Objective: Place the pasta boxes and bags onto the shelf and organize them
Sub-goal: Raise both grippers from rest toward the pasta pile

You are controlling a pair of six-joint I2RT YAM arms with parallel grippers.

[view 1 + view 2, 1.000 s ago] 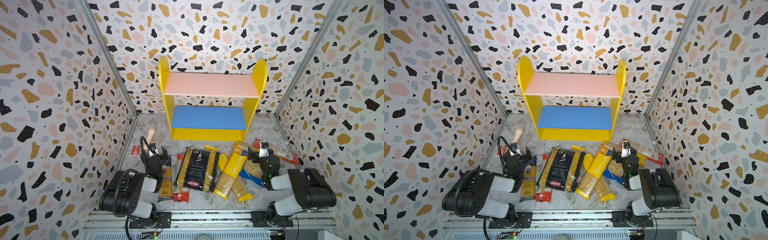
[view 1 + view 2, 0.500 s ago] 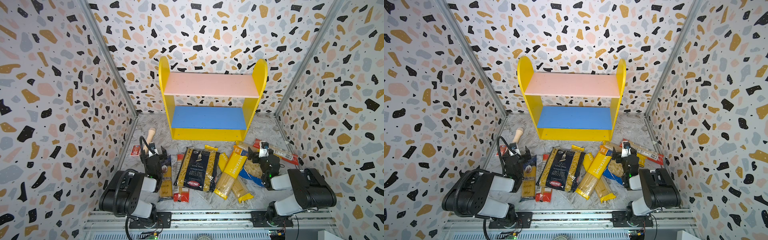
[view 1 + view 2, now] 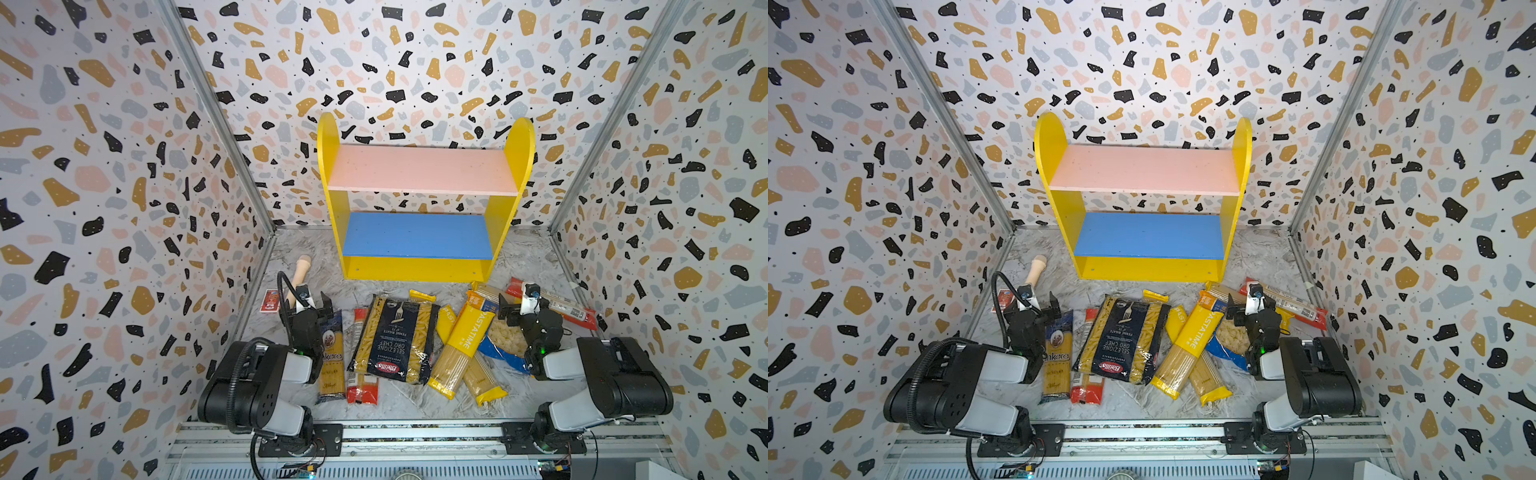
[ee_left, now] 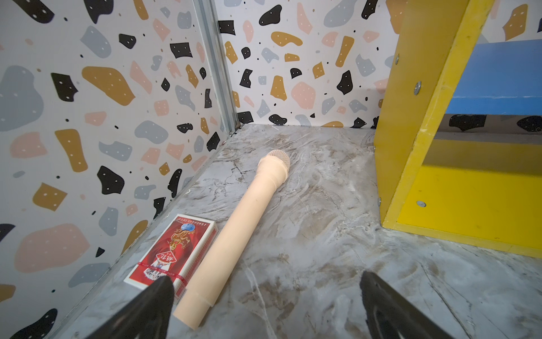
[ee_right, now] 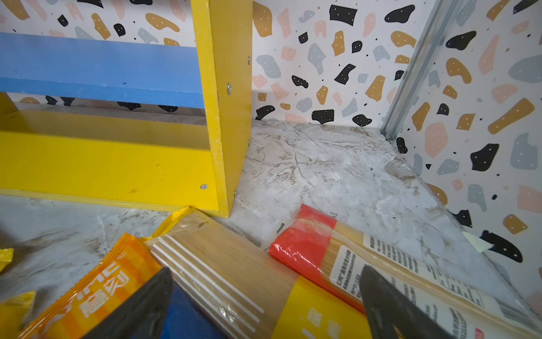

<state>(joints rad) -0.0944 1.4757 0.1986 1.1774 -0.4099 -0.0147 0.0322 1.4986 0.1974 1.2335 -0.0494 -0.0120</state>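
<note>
The shelf (image 3: 419,168) (image 3: 1144,168), with pink upper and blue lower boards bare, stands at the back. Pasta packs lie on the floor before it: a black Barilla penne bag (image 3: 397,336), a yellow PASTATIME pack (image 3: 463,345), a dark-blue ankara pack (image 3: 332,353), a red-ended pack (image 3: 360,365) and a blue-orange bag (image 3: 498,332). My left gripper (image 3: 311,303) (image 4: 265,278) is open over bare floor beside the ankara pack. My right gripper (image 3: 521,309) (image 5: 267,271) hangs open just above a tan striped pack (image 5: 223,264) and a red-ended pack (image 5: 316,243), holding nothing.
A beige stick (image 4: 243,229) and a small red card box (image 4: 173,249) lie by the left wall, ahead of my left gripper. Speckled walls close in on both sides. The shelf's yellow side panel (image 5: 228,102) stands near the right packs.
</note>
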